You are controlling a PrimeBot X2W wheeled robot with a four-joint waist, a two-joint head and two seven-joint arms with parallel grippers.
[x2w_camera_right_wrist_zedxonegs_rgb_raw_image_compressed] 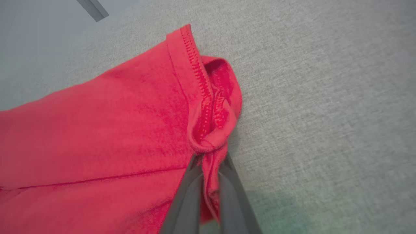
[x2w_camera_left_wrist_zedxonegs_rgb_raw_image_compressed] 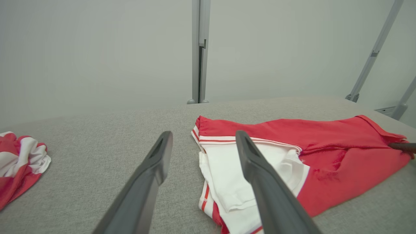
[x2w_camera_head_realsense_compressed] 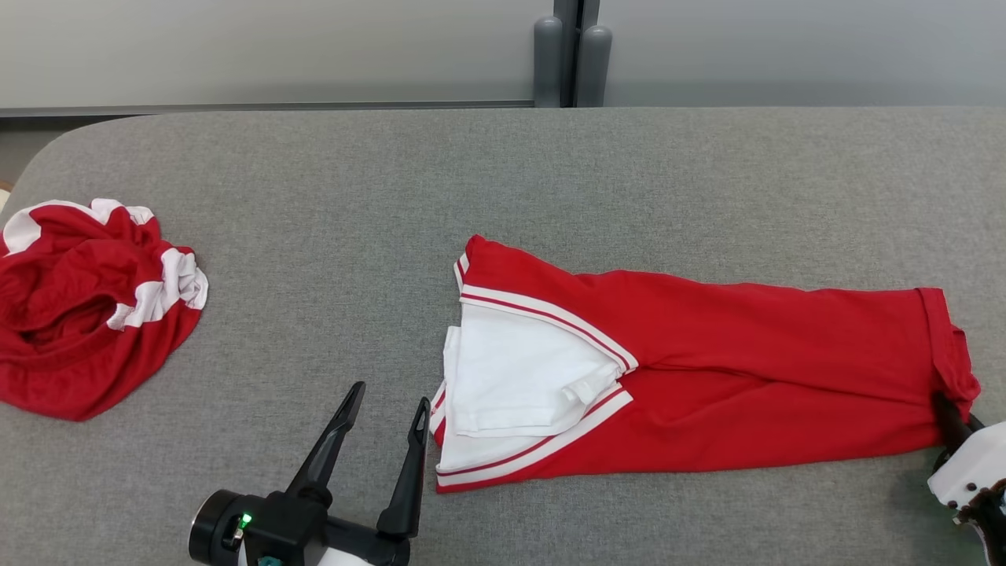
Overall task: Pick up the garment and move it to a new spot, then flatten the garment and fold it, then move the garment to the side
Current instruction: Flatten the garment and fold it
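Your right hand [x2w_camera_right_wrist_zedxonegs_rgb_raw_image_compressed: 208, 159] is pinched on the hem corner of the shirt [x2w_camera_head_realsense_compressed: 747, 362], which looks soft and light, lying on the worktop [x2w_camera_head_realsense_compressed: 550, 173], so take the collar end just beside your wide-open left hand [x2w_camera_head_realsense_compressed: 391, 397].

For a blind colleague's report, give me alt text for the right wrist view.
The right gripper is shut on the stitched hem corner of a red garment, with the cloth bunched between its dark fingers. The garment lies on a grey table and spreads toward the view's left.
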